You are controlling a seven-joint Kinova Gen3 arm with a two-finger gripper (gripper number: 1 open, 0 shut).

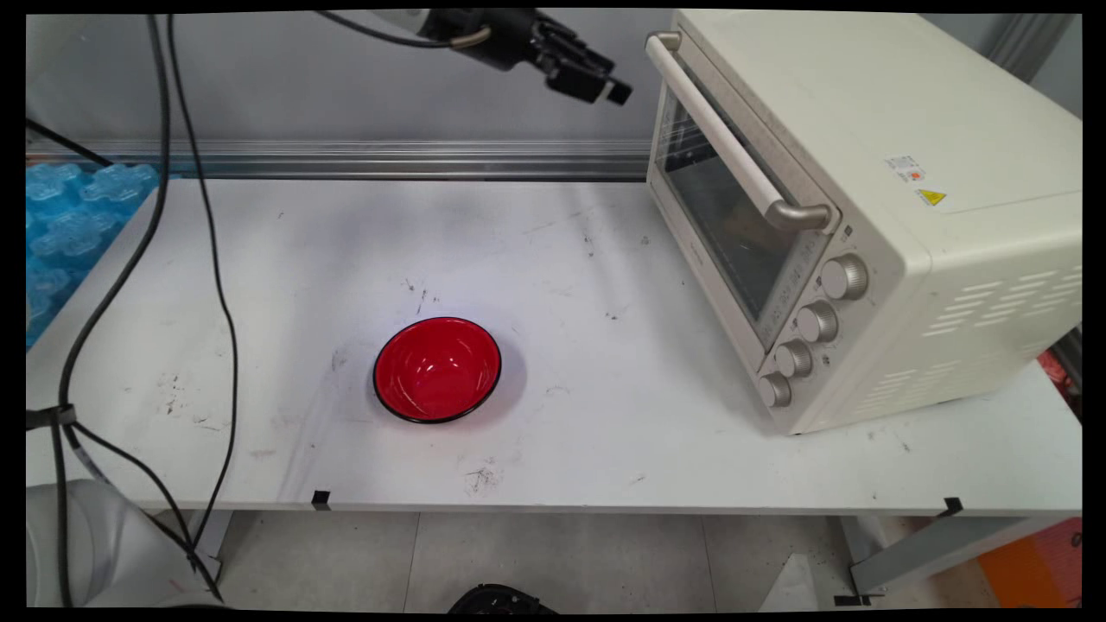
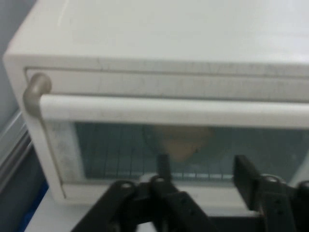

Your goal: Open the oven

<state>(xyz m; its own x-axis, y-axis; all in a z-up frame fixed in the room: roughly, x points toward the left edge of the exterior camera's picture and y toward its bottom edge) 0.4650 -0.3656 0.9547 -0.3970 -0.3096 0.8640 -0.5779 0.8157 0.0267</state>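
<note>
At the left edge, a blue plastic packing sheet is cut off by the frame, so only part of it shows beside the tabletop. 2 black cables hang down across the left side and run out of view at the bottom.

Near the middle of the tabletop stands 1 red bowl with a black rim, upright; nothing can be seen inside it. It is well apart from everything else.

Above, at the top edge, the tool is raised high over the tabletop, and the arm behind it is mostly cut off. It points at the upper left corner of the oven and holds nothing. In the hand view its 2 fingers stand wide apart.

On the right stands 1 cream toaster oven, door closed, with 1 long handle and 4 knobs. Behind the glass a pale brownish thing lies on the rack, but it is too blurred to name.
</note>
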